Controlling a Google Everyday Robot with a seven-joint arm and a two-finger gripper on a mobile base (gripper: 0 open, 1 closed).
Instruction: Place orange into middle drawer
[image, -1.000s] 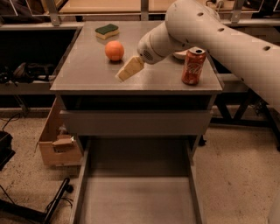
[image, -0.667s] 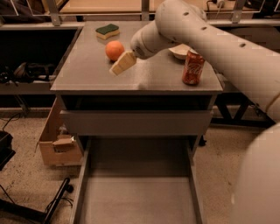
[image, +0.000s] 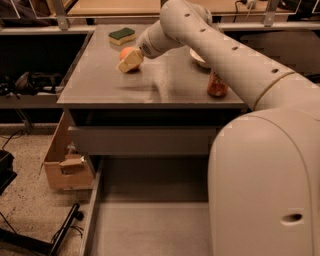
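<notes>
My gripper (image: 131, 61) has slid toward 10 o'clock and now touches the orange (image: 124, 52), which sits on the cabinet top (image: 100, 85). I cannot tell if the gripper is wide or holding on. A sponge (image: 122, 35) lies at 12 o'clock from the orange. The soda can (image: 217, 85) stands at 4 o'clock. The middle drawer (image: 150, 225) hangs open at 6 o'clock.
</notes>
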